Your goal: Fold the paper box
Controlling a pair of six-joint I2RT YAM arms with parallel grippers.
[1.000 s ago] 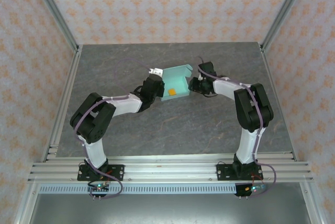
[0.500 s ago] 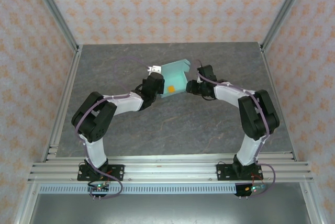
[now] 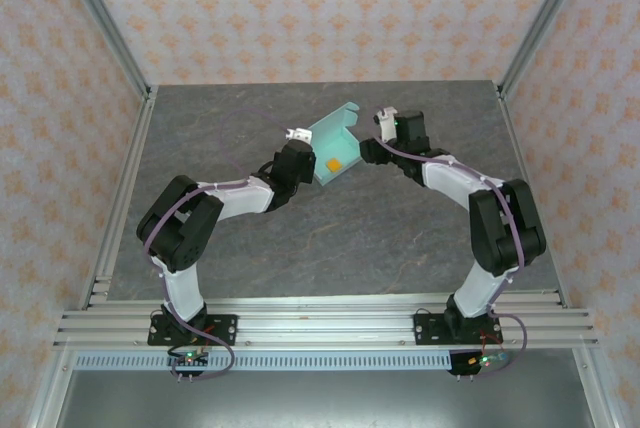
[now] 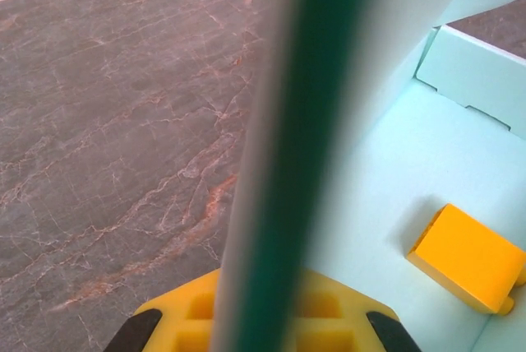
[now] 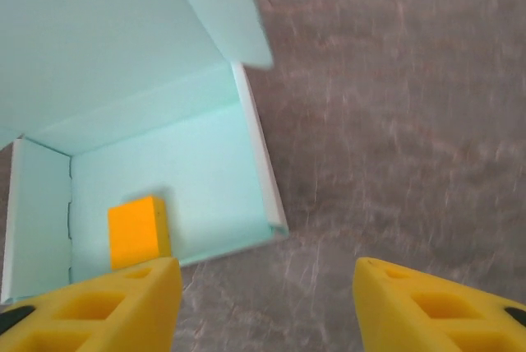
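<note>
Grey marbled tabletop (image 3: 250, 238), items as I read them from my station. Left gripper (image 4: 263, 327): clamped shut on one side wall of the paper box (image 3: 338, 140). Right gripper (image 5: 263, 303): jaws apart, nothing between them, just beside the box. Box: mid-table toward the far side, between both grippers, long axis diagonal from near-left to far-right, open lid pointing far-left. Small orange block (image 5: 136, 232) lies inside.
</note>
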